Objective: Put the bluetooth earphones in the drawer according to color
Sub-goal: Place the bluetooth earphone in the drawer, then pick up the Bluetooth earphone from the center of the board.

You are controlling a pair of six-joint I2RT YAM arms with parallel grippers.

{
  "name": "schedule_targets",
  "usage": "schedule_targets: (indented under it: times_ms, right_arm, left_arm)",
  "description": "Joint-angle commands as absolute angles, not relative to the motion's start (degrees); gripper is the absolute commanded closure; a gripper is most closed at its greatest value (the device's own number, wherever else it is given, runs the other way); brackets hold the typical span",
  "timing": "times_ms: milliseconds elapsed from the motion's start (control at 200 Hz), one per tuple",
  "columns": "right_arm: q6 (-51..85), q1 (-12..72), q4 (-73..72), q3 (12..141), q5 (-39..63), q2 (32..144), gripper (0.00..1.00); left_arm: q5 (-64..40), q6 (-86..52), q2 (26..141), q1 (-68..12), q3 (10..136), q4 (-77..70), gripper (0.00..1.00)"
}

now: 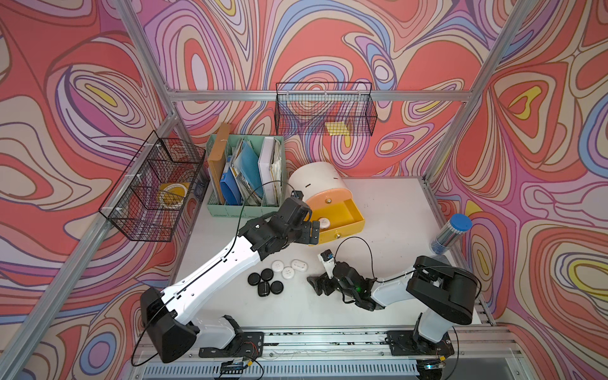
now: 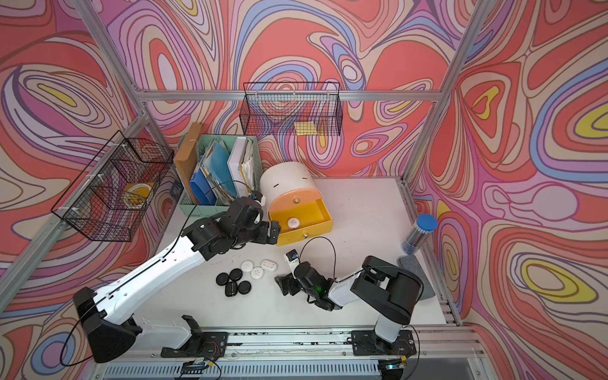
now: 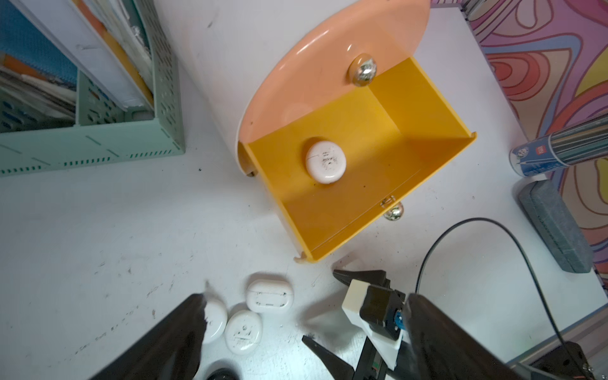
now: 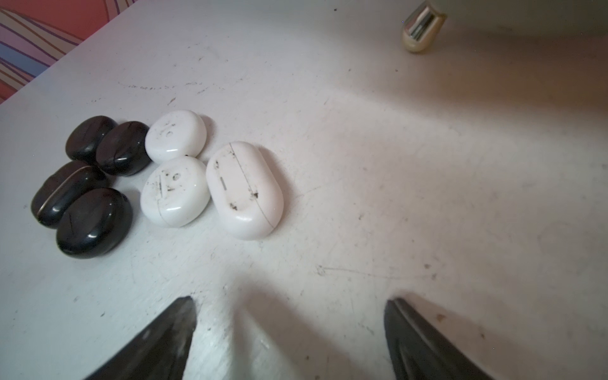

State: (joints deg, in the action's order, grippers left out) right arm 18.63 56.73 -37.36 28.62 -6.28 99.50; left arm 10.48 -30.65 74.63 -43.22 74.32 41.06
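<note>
Left wrist: white case (image 3: 325, 162) in drawer (image 3: 411, 158), hidden from right wrist | left jaws spread | right jaws spread

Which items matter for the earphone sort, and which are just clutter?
Job: three white cases; four black cases; white case in the yellow drawer; drawer chest.
Clutter: mint file holder; back wire basket; side wire basket; pen tube; grey pouch.

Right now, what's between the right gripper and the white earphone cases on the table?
Nothing. Only bare, scuffed table lies between the right gripper and the white earphone cases, as the right wrist view shows.
</note>
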Motion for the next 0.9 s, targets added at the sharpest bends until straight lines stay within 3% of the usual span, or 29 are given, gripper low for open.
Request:
schedule_targets:
  times_ms: [0,190,300,891]
  right_arm:
    - [15.77,57.45,-35.48,30.32,-5.28,104.43,0.17]
    - [13.82,58.10,-36.79,32.92,-7.20,108.55,0.24]
    - [12.43,58.33,-35.65,35.30,-7.81,110.94,0.34]
    - [9.09,61.24,-37.88,42.82,-11.36,120.22,0.39]
  left_arm:
    - [13.88,-32.48,69.90,-42.65,67.94,37.59,0.01]
    - [16.22,-34.91,61.09,-42.07,58.69,36.91,0.01]
    - [16.59,-36.30,57.40,-41.69,54.84,36.94,0.01]
    - [16.68,-40.17,53.05,-41.05,46.94,36.63,0.01]
